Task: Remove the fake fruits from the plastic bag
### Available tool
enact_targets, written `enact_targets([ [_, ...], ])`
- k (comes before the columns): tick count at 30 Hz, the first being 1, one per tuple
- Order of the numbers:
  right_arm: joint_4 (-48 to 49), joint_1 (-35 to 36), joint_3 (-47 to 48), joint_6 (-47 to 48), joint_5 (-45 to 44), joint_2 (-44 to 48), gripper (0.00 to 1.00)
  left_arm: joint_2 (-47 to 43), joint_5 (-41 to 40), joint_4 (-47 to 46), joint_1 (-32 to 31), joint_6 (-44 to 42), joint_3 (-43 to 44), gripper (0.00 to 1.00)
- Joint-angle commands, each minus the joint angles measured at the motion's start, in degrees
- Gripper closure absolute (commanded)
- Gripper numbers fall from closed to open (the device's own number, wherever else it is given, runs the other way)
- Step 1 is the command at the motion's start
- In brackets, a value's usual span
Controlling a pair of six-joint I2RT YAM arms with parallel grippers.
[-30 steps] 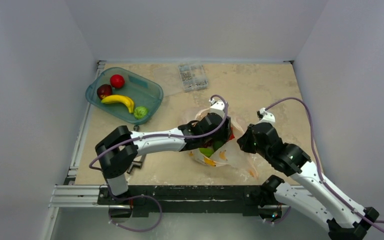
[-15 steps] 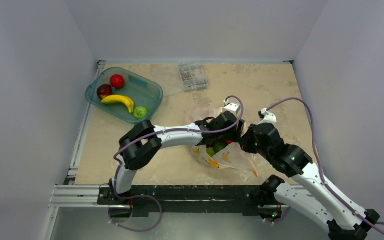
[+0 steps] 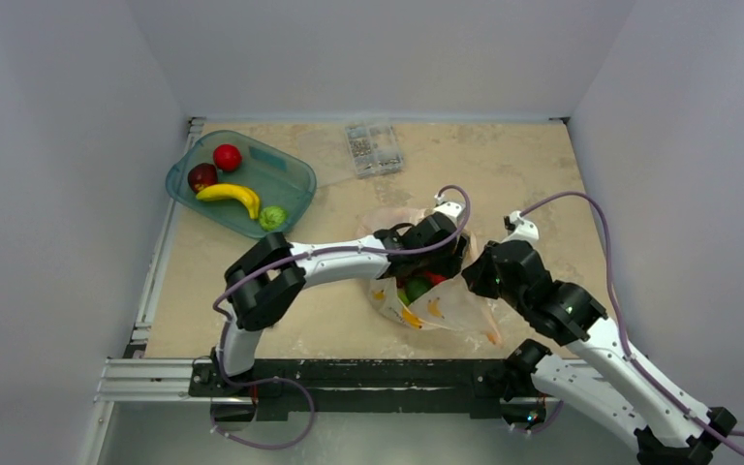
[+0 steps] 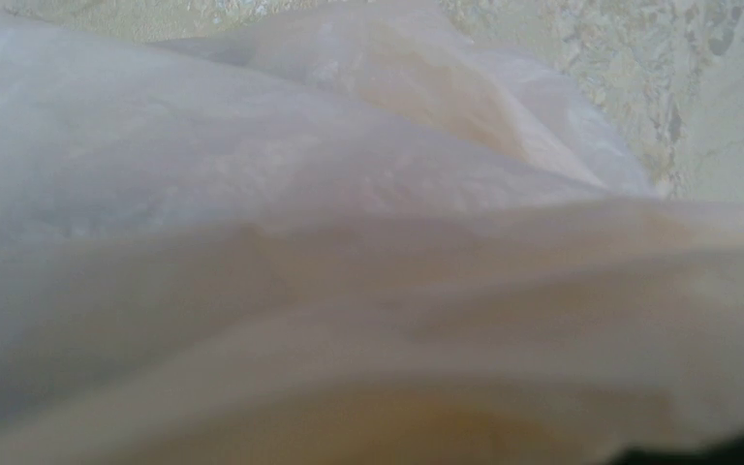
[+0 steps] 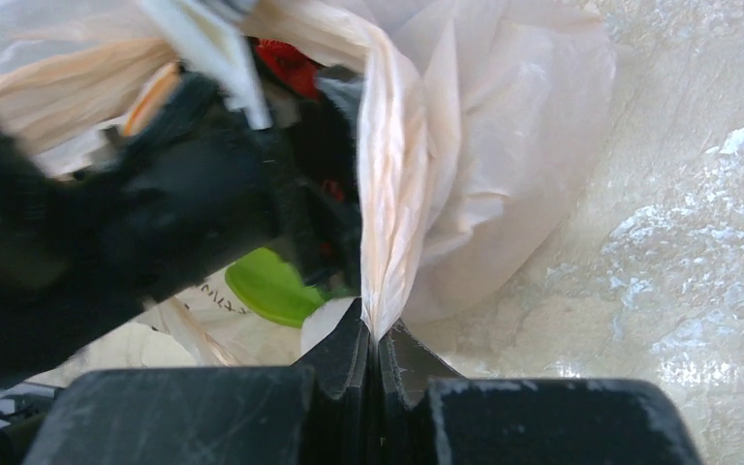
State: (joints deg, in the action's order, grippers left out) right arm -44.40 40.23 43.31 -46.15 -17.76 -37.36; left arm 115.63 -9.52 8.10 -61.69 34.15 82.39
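Seen from above, a thin pale-orange plastic bag [image 3: 446, 308] lies crumpled on the beige table [image 3: 513, 165], just ahead of the two arms and between them. The right gripper [image 5: 378, 329] has its jaws pressed fully together on a gathered, rope-like strip of the bag's edge, which rises straight up out of the fingers. The left gripper [image 3: 433, 254] reaches into the bag's open mouth from the left. Its fingers are hidden by the film, so I cannot tell how far apart they are. The left wrist camera sees only cloudy bag plastic and a corner of the table.

Inside the bag, beside the left gripper, sit a bright green lime [image 5: 271, 286] and a red fruit [image 5: 286, 60] that is only partly visible.

At the far left of the table a teal transparent tray [image 3: 295, 174] holds a red apple [image 3: 227, 156], a dark red apple [image 3: 201, 176], a yellow banana [image 3: 231, 196] and a green lime [image 3: 272, 216]. A clear box of small parts [image 3: 373, 147] stands at the far edge.

The bag carries orange-yellow print [image 3: 409, 315] and small dark lettering, too blurred to read.
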Motion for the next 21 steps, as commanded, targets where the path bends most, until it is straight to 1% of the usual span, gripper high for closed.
enact_targets([
  [1,-0.74,0.26,-0.41,-3.74,-3.94,0.06,1.0,-10.48,5.71,3.7,0.69,-0.82,1.39,0.82],
  [4,-1.07,0.29,0.32,-4.86,-6.91,0.02,1.0,-14.83,7.5,4.51,0.82,0.73,-1.16,0.89],
  [6,-0.1,0.29,0.1,-4.98,-7.96,0.07,1.0,-17.35,9.0,5.74,1.1,1.07,-2.37,1.0],
  [10,2.35,0.27,-1.21,-4.89,-8.48,-0.37,1.0,-23.04,9.25,11.42,1.22,-0.76,-2.98,1.0],
  [15,3.35,0.22,-1.06,-3.47,-8.69,-1.96,1.0,-32.04,16.24,17.12,1.31,-7.21,-3.55,1.0],
  [19,3.77,0.28,-0.97,-2.46,-8.87,-1.83,1.0,-40.32,16.99,23.18,1.65,-12.49,-4.0,1.0],
  [21,4.08,0.27,-1.24,-2.16,-8.82,-1.6,1.0,-45.79,15.22,25.43,3.05,-14.14,-4.68,1.0],
])
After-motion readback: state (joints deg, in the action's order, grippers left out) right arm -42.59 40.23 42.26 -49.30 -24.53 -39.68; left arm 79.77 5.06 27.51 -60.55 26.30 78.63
